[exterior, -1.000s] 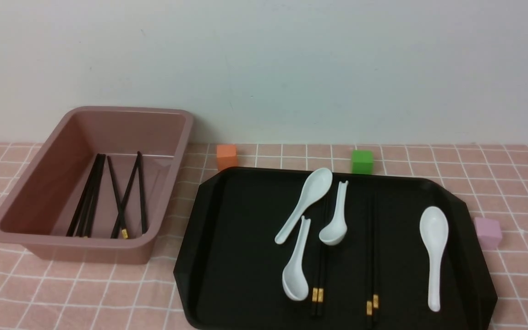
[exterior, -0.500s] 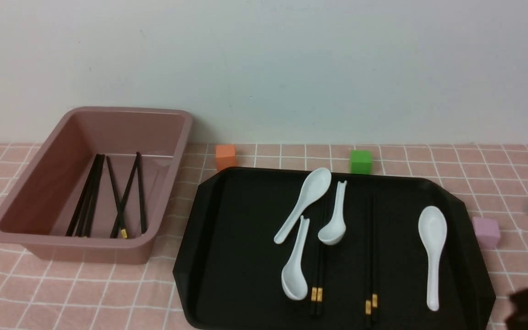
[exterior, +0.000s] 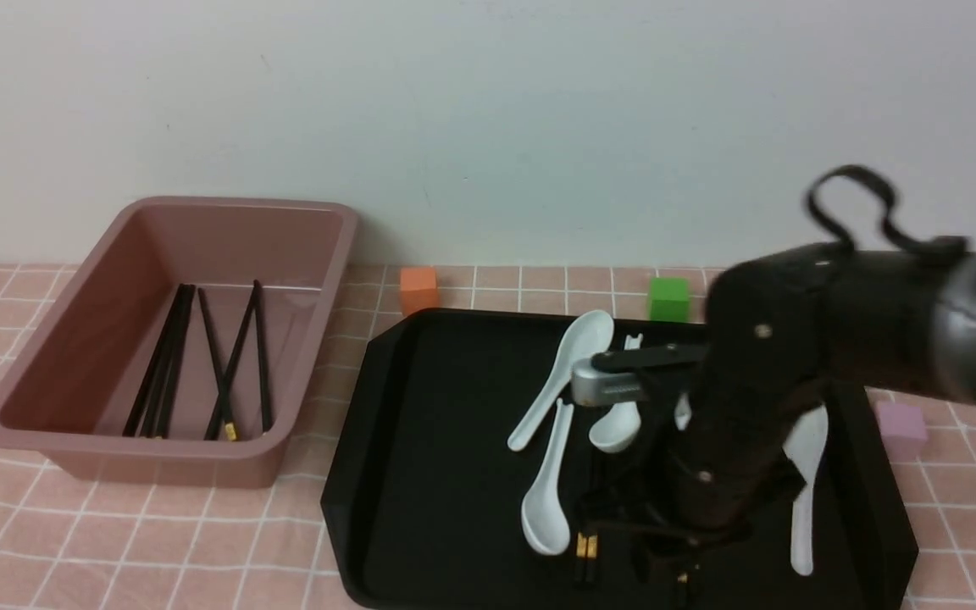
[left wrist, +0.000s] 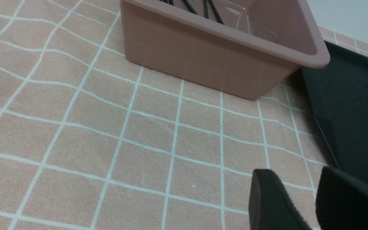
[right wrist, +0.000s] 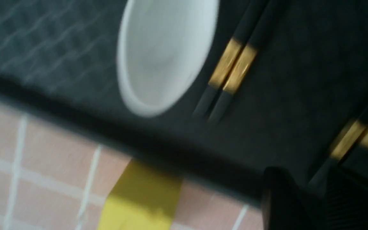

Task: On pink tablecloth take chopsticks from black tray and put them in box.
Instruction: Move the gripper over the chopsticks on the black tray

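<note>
The black tray (exterior: 437, 440) lies on the pink tablecloth (exterior: 115, 542). One pair of chopsticks (exterior: 587, 546) lies near the tray's front edge. It also shows in the right wrist view (right wrist: 235, 68). A second pair (right wrist: 359, 134) lies beside it and is mostly hidden by the arm in the front view. My right gripper (exterior: 662, 563) hangs low over the tray's front. Its jaws (right wrist: 311, 182) stand apart at that second pair's end. The box (exterior: 158, 445) at the left holds several chopsticks (exterior: 225, 364). My left gripper (left wrist: 297, 174) is open and empty over the cloth, in front of the box (left wrist: 222, 60) and the tray (left wrist: 347, 105).
Several white spoons (exterior: 564, 373) lie on the tray among the chopsticks, one (right wrist: 164, 57) close beside the first pair. An orange cube (exterior: 418, 288) and a green cube (exterior: 668, 298) stand behind the tray, a pink cube (exterior: 901, 428) at its right, a yellow cube (right wrist: 142, 198) by its front edge.
My right arm has swung in from the right and come down over the tray's front, covering the second chopstick pair. Nothing else has moved.
</note>
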Robot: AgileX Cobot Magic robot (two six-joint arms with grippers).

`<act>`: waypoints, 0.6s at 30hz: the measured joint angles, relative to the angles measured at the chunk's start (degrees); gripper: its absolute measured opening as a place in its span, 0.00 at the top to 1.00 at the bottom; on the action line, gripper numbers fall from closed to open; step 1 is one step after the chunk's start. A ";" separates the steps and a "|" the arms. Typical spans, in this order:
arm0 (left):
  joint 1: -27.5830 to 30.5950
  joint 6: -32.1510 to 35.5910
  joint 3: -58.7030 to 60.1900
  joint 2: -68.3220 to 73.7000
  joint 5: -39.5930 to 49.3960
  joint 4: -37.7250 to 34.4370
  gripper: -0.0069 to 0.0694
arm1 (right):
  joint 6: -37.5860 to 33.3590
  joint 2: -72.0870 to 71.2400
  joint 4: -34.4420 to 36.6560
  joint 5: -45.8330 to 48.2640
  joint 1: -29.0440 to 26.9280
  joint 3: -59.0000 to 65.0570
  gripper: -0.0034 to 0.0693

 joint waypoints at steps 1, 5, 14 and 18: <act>0.00 0.00 0.00 0.00 0.00 0.00 0.60 | 0.37 0.43 -0.42 0.01 0.08 -0.15 0.62; 0.00 0.00 0.00 0.00 0.00 0.00 0.60 | 7.20 1.91 -8.39 0.00 0.06 -1.16 0.56; 0.00 0.00 0.00 0.00 0.00 0.00 0.60 | 15.34 3.50 -10.25 -3.06 -3.55 -1.23 0.47; 0.00 0.00 0.00 0.00 0.00 0.00 0.60 | 15.34 4.73 -8.68 -5.98 -3.91 -1.23 0.47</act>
